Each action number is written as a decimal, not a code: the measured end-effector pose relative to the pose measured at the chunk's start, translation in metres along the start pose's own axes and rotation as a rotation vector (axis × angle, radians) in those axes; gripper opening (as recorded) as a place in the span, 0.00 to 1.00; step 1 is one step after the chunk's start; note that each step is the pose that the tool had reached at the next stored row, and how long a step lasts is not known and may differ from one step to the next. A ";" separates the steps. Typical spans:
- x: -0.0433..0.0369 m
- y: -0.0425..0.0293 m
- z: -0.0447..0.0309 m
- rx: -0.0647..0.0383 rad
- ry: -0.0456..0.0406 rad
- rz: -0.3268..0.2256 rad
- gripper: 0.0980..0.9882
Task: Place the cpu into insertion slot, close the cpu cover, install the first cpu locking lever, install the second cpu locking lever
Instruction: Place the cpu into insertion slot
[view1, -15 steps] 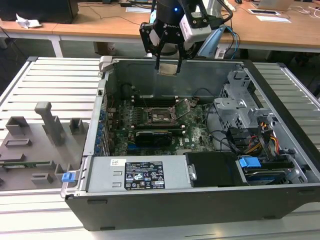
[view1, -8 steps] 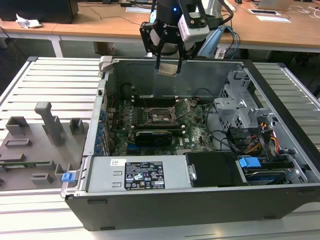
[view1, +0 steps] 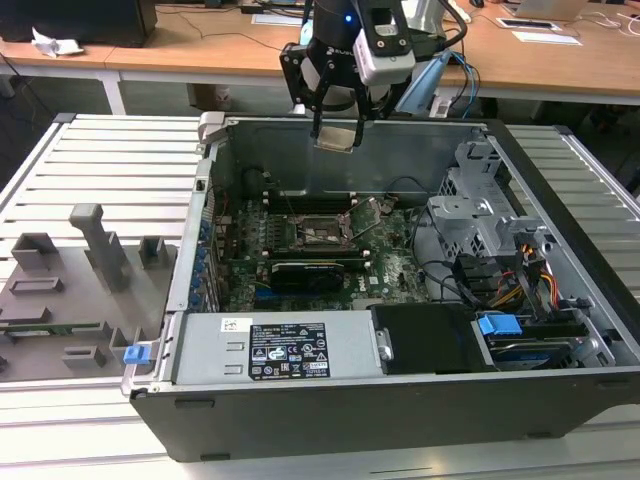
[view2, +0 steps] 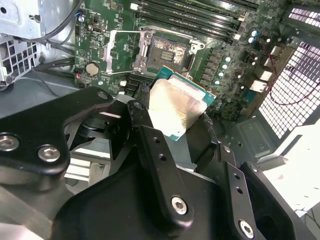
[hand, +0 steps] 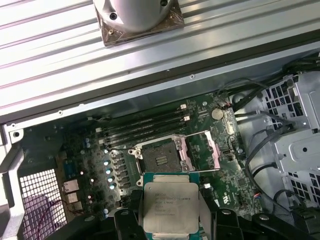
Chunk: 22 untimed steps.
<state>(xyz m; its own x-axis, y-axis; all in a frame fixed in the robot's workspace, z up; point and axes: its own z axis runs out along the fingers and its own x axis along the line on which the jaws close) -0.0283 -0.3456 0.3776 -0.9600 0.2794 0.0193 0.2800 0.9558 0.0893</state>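
Observation:
My gripper hangs above the inside of the open computer case, shut on the cpu. In both wrist views the cpu is a silvery square chip on a green base, pinched by its edges between the black fingers. The insertion slot lies bare on the green board, below and ahead of the chip. The cpu cover stands flipped open beside the socket.
Long memory slots run beside the socket. A black graphics card lies in front of it. The power supply, the drive cage and cables fill the case's front and the exterior view's right. A grey fixture plate sits outside.

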 end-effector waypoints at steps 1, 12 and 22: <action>0.0000 0.0000 0.0000 0.000 -0.0003 0.003 0.49; 0.0000 0.0000 0.0000 -0.001 -0.0053 0.058 0.49; 0.0000 0.0000 0.0000 -0.002 -0.0092 0.102 0.49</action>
<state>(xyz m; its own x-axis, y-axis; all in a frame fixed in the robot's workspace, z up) -0.0283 -0.3456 0.3776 -0.9264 0.3760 0.0193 0.3762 0.9222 0.0894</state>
